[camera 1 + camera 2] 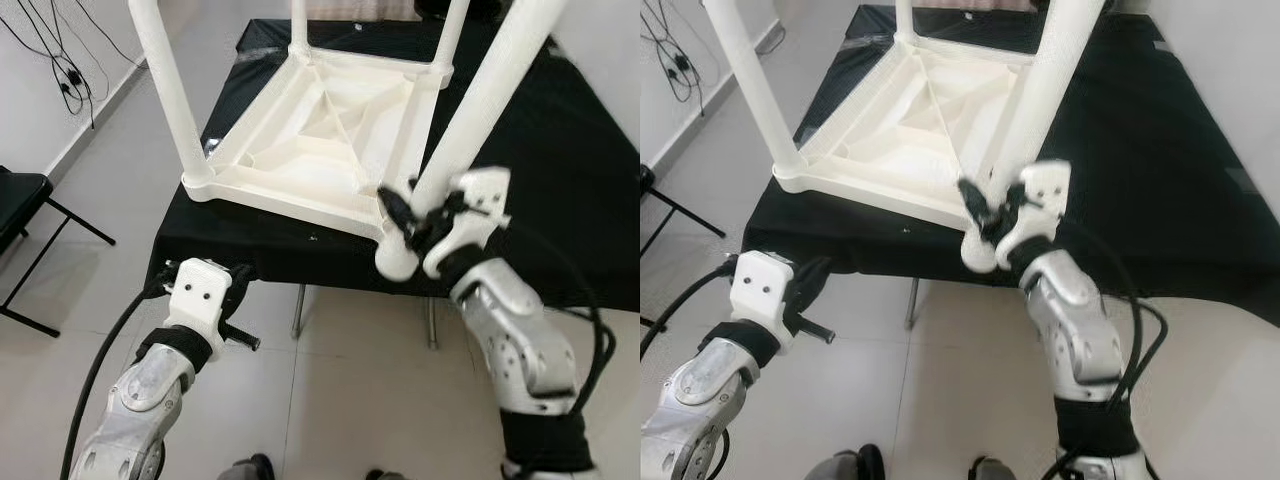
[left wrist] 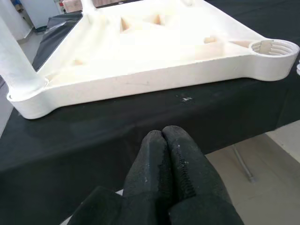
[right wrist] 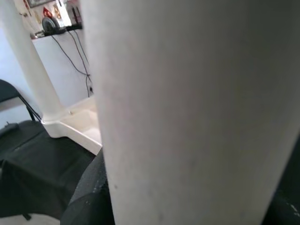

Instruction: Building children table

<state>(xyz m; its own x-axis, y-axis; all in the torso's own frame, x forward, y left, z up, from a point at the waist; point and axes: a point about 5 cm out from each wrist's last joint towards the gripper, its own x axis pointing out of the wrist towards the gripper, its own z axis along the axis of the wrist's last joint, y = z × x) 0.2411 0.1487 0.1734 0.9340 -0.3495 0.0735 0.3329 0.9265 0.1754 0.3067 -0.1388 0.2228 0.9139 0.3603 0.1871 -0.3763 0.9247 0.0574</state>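
You'll find no text, label, brand, number or sign that can be read on anything here, whether beside the pincers or farther off.

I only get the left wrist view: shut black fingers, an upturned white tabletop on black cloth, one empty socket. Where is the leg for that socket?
Observer: The right pincer grips the loose leg, which is tilted. Its lower end is near the socket corner, not in it.
Operator: How many legs are fitted?
Observer: Three legs stand upright in the other corners.
Operator: Anything beside the table?
Observer: A black chair stands on the floor to the robot's left.
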